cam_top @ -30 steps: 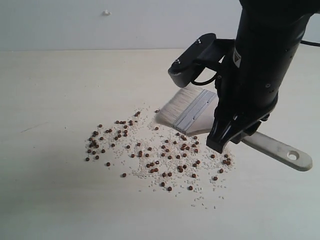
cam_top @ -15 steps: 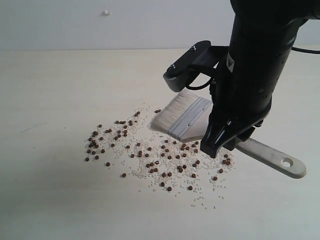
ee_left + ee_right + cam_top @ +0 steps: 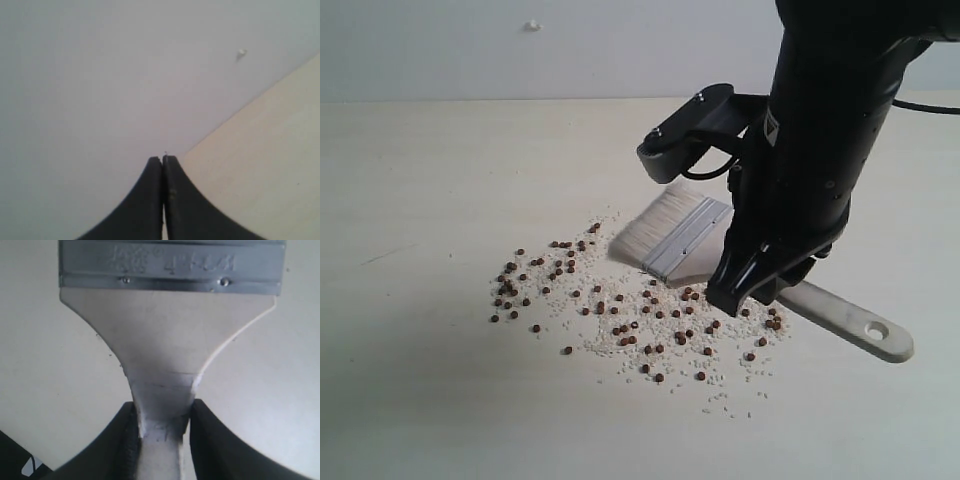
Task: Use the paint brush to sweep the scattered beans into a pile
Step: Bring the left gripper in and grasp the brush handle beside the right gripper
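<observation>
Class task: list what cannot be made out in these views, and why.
1. Exterior view: the right pincer hides the middle of the brush handle; whether the bristles touch the table is unclear.
2. Right wrist view: the bristles are cut off by the frame edge; the ferrule stamp is blurred.
3. Left wrist view: only the shut left pincer, wall and table; the beans lie out of frame.

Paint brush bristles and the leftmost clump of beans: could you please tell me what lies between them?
Scattered beans and white grains lie there on the table, as the exterior view shows.
</observation>
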{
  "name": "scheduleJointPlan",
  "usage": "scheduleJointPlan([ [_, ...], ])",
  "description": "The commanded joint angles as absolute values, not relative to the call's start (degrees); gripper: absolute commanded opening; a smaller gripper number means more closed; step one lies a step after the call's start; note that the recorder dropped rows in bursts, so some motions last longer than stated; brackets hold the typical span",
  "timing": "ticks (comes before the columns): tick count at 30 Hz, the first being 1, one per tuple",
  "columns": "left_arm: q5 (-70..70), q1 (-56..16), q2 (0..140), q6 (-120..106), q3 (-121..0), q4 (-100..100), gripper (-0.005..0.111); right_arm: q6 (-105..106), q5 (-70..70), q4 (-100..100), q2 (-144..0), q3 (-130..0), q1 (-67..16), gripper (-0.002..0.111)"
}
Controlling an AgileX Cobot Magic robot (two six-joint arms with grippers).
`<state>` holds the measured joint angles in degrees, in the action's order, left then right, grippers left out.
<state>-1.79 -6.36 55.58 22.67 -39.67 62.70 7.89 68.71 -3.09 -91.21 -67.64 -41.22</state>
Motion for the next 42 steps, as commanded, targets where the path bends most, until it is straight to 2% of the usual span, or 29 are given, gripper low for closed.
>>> scheduleJointPlan([
  [1,0.0,-15.5,58.6,16.6,-39.1,80.0,0.0,8.9,67.1,-3.4,-93.3,-67.9,-40.9,0.0],
  [4,-1.3,-22.1,59.8,16.6,-36.5,88.8,0.0,8.9,65.9,-3.2,-94.2,-67.9,-40.9,0.0],
  [5,-3.8,-26.4,60.9,16.6,-35.3,91.8,0.0,8.9,65.5,-3.2,-94.5,-67.9,-40.9,0.0],
  [13,-20.1,-49.6,72.1,27.4,-33.5,96.4,0.0,11.0,63.4,-0.4,-94.5,-67.9,-40.9,0.0],
  [19,-24.1,-50.9,80.7,34.9,-33.7,99.9,0.0,11.2,62.7,-1.4,-94.0,-69.1,-37.7,0.0],
  [24,-27.0,-50.9,87.7,29.7,-36.0,99.9,0.0,14.8,63.1,2.6,-93.6,-69.1,-35.0,0.0],
  [31,-23.9,-50.9,90.5,24.1,-42.1,99.9,0.001,18.2,65.2,8.0,-94.1,-69.1,-34.0,0.0],
  [35,-20.1,-50.9,90.5,19.0,-43.0,99.9,0.018,20.3,65.8,9.3,-95.3,-69.1,-34.0,0.0],
  [37,-18.4,-50.9,90.5,17.1,-43.0,99.9,0.038,21.9,64.9,10.6,-95.9,-69.1,-33.3,0.0],
  [39,-18.1,-50.9,90.5,17.1,-43.0,99.9,0.052,24.8,63.8,14.1,-96.4,-69.1,-31.5,0.0],
  [40,-18.1,-50.9,90.5,17.4,-43.0,99.9,0.057,27.1,63.4,16.8,-96.8,-69.1,-30.3,0.0],
  [42,-18.4,-50.9,90.5,18.9,-43.0,99.9,0.059,30.9,62.8,21.9,-97.0,-69.1,-28.1,0.0],
])
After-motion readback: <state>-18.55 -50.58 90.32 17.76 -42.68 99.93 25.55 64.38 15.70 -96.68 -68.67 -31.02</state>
